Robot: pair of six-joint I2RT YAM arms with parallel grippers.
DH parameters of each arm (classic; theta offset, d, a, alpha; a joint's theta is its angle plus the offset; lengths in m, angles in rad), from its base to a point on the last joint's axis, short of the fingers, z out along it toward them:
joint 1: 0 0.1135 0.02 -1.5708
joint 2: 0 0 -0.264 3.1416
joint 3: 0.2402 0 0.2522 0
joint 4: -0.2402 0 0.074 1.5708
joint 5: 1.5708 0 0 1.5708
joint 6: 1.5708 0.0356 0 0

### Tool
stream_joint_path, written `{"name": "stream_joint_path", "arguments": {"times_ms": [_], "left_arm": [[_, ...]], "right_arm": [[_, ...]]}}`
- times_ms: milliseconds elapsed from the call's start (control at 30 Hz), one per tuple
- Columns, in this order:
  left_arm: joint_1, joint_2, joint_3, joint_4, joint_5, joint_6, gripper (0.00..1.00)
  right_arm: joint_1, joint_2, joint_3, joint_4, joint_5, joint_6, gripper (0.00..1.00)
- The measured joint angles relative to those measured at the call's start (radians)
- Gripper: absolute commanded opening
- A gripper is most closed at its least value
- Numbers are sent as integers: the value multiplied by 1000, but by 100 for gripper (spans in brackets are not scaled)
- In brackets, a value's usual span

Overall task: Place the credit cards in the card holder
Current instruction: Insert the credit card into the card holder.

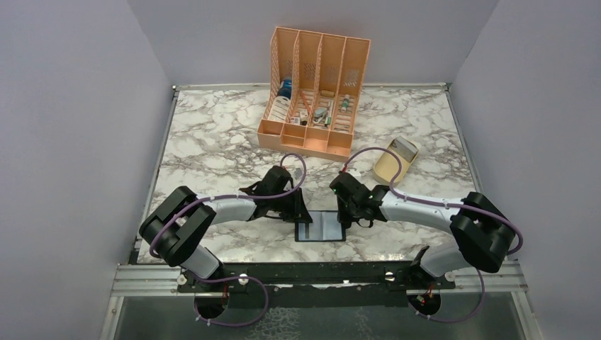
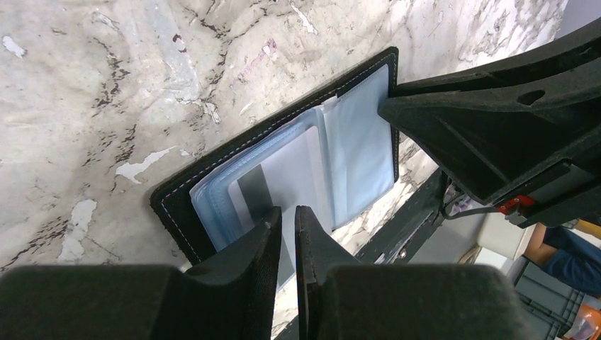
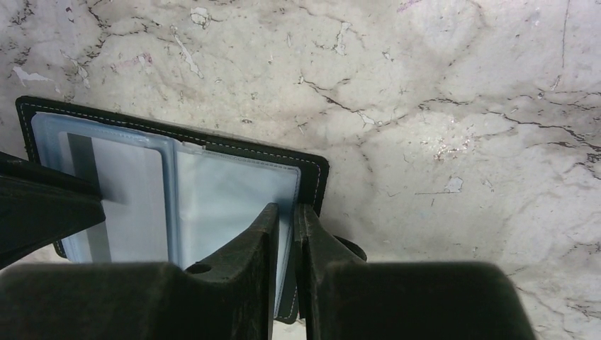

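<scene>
Card holder (image 1: 320, 227) lies open flat at near edge of marbled worktop (image 1: 212, 134), between your two hands. Black cover, pale stitching, clear bluish plastic sleeves. Pale credit card (image 2: 280, 177) with dark stripe sits in left sleeve. Left hand (image 2: 287, 216) holds closed fingertips over middle of card, right hand (image 3: 285, 212) pinches right sleeve. Both forearms reach inward, wrists tipped down.

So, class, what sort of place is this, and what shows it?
Probably a robot test cell: two arms bolted at a marble-look table, plain grey walls around, props like an orange desk organizer and a card holder.
</scene>
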Motion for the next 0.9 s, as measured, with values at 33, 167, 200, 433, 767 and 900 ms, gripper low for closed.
{"name": "stream_joint_path", "arguments": {"times_ms": [33,167,200,433,767,900], "left_arm": [[0,0,0,-1,-2,0,17],[1,-3,17,-29,-22,2,18],[1,-8,23,-40,-32,4,19],[19,-108,40,-112,-96,25,22],[58,-145,0,-121,-110,27,20],[92,-146,-30,-106,-69,22,20]], "right_arm": [[1,1,0,1,3,-3,14],[5,1,2,1,15,-11,24],[5,2,8,-3,20,-17,28],[5,-39,48,-7,2,-18,41],[5,-109,30,107,-150,27,42],[5,-93,-11,190,-229,64,42]]}}
